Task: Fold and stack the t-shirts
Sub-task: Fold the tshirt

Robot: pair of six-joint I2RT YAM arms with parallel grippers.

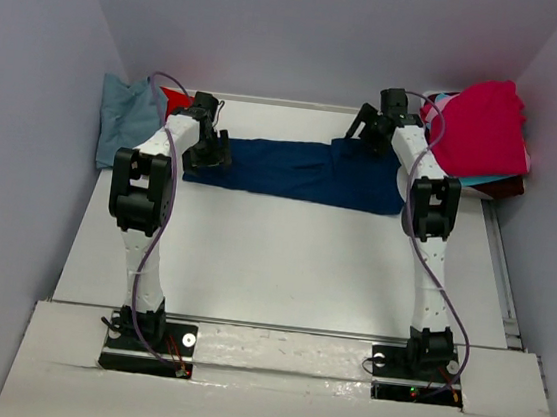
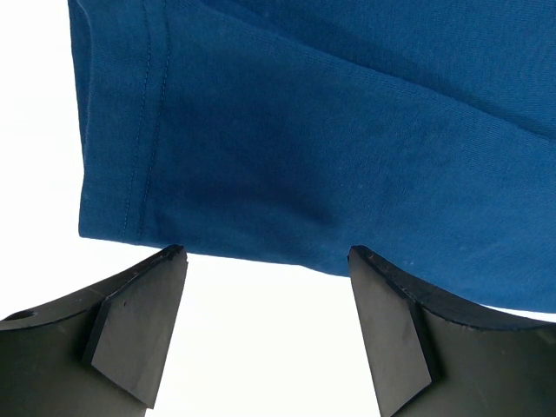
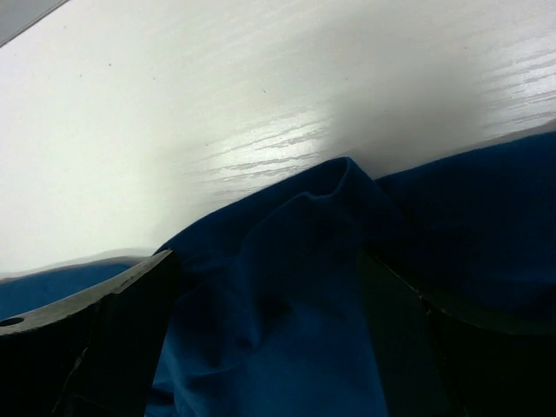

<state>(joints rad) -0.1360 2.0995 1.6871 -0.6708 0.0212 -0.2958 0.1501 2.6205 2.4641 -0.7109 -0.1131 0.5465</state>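
wedge-shaped jaws, rumpled navy tee (image 3: 287, 287)

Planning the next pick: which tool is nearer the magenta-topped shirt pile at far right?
Right. The right tool sits over the right end of the navy shirt, just left of the pile; the left tool is at its left end.

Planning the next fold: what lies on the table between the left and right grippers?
The navy t-shirt, lying as a band from the left gripper to the right gripper; the top view shows it.
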